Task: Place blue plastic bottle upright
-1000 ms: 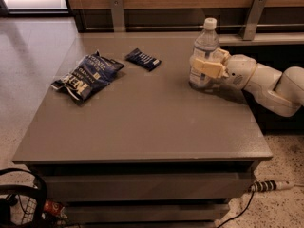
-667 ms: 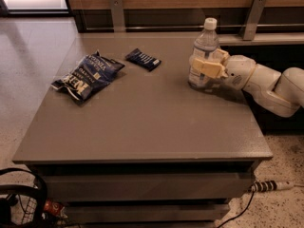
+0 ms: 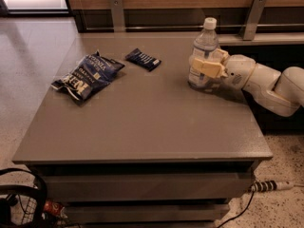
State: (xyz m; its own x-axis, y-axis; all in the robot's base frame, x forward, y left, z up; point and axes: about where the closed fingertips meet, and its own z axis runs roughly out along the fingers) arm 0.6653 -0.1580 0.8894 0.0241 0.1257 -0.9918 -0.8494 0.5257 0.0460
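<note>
Upright near the far right corner of the grey square table (image 3: 152,127), a clear plastic water bottle (image 3: 205,42) with a white screw cap and a pale blue-and-white label stands on its base. The robot's cream-coloured two-finger tool (image 3: 204,65) is opening around the bottle's middle. One finger (image 3: 207,67) lies across the front of the label, and the other shows behind the bottle on its right. The white jointed arm (image 3: 266,82) reaches in low from the right edge of the table.

Well apart from the bottle, on the left half of the table, a crumpled dark blue snack bag (image 3: 87,75) lies flat. A small dark blue packet (image 3: 143,59) lies between the bag and the bottle, nearer the back edge. A striped cable (image 3: 268,185) rests on the speckled floor beside the table's lower right corner.
</note>
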